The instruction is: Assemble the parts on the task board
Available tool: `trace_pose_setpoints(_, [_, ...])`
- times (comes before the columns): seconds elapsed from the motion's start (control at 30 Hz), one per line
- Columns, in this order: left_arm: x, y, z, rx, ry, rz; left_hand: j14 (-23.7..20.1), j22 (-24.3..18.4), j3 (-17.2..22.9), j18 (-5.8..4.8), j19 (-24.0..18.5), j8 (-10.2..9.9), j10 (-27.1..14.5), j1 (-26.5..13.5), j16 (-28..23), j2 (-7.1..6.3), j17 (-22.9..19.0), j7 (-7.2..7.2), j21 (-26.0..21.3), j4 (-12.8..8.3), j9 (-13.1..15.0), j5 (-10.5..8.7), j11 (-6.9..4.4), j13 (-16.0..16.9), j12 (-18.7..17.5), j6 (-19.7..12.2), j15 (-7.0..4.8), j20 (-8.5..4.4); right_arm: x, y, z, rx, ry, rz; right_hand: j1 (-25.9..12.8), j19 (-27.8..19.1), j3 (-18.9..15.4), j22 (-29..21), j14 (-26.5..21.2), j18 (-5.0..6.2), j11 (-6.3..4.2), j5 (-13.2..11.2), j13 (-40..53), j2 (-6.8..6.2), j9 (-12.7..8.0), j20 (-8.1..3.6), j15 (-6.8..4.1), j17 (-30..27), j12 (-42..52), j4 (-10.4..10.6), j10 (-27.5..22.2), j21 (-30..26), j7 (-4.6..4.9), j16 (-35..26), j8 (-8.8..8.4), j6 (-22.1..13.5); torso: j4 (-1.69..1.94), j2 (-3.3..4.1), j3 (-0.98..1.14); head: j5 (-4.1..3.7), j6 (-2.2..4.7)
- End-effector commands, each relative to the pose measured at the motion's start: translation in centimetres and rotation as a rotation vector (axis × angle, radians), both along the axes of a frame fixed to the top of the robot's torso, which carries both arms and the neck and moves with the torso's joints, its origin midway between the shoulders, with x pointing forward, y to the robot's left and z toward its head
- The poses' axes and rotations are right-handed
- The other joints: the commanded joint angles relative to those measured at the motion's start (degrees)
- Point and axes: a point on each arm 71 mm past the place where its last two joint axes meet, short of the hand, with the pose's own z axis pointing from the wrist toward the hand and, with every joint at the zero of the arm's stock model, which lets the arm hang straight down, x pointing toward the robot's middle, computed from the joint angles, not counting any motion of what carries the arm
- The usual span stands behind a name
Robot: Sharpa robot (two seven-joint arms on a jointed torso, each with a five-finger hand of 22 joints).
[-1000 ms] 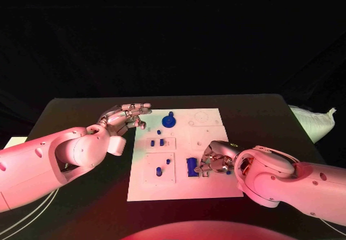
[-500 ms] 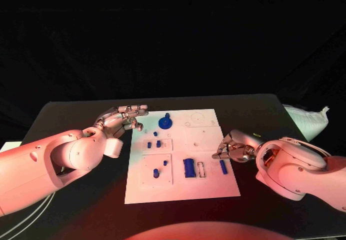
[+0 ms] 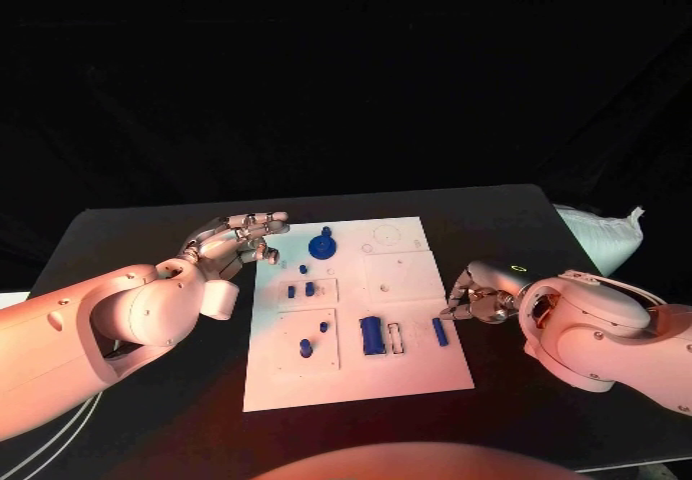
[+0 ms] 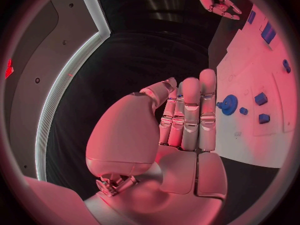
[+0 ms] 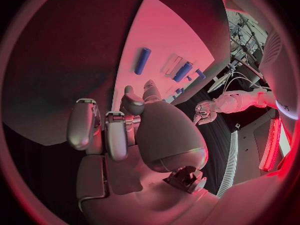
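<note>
The white task board [image 3: 411, 285] lies in the middle of the black table. On it are a blue gear [image 3: 323, 243], several small blue pieces such as one [image 3: 306, 347] near the front left, a blue block [image 3: 371, 334] and a blue bar [image 3: 441, 332] lying flat beside a narrow empty slot [image 3: 398, 338]. My right hand [image 3: 480, 298] hovers at the board's right edge, just beyond the bar, fingers loosely curved and holding nothing; the right wrist view shows the bar [image 5: 142, 61] lying apart from the fingers [image 5: 81, 125]. My left hand [image 3: 238, 238] floats off the board's far left corner, fingers straight [image 4: 190, 115], empty, near the gear [image 4: 229, 105].
A white bag [image 3: 599, 235] lies at the table's right edge. Bare black table [image 3: 159, 400] surrounds the board on the left, front and back. Both forearms lie low along the board's sides.
My right hand has drawn back to the right from over the blue block to the board's edge; the blue bar now lies uncovered beside the slot. The left hand has barely moved.
</note>
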Motion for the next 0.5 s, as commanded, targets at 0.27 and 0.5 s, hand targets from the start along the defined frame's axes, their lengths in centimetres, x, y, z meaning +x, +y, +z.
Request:
trace_pose_setpoints(0.27, [-0.1, -0.3, 0.1, -0.013, -0.005, -0.021, -0.5, -0.1, -0.3, 1.09, -0.5, 0.2, -0.4, 0.1, -0.4, 0.49, -0.1, 0.12, -0.2, -0.1, -0.1, 0.04, -0.08, 0.0, 0.1, -0.1, 0.04, 0.01, -0.3, 0.8, -1.6, -0.083, 0.048, 0.050, -0.9, -0.4, -0.4, -0.1, 4.2, -0.50, -0.09, -0.3, 0.0, -0.42, -0.1, 0.08, 0.25, 6.6, -0.3, 0.7, -0.2, -0.3, -0.24, -0.3, -0.11, 0.8, 0.08, 0.03, -0.04, 0.00, -0.11])
trace_pose_setpoints(0.5, [-0.1, -0.2, 0.1, -0.012, -0.005, -0.020, -0.5, -0.1, -0.3, 1.09, -0.5, 0.2, -0.4, 0.1, -0.4, 0.49, -0.1, 0.12, -0.2, -0.1, -0.1, 0.04, -0.08, 0.0, 0.1, -0.1, 0.04, 0.01, -0.4, 1.5, -2.3, -0.078, 0.065, 0.065, -0.9, -0.4, -0.4, -0.1, 4.2, -0.50, -0.15, -0.3, 0.1, -0.40, -0.1, 0.06, 0.21, 6.6, -0.2, 0.9, -0.1, -0.3, -0.33, -0.3, -0.04, 1.0, 0.02, 0.01, -0.05, 0.15, -0.29])
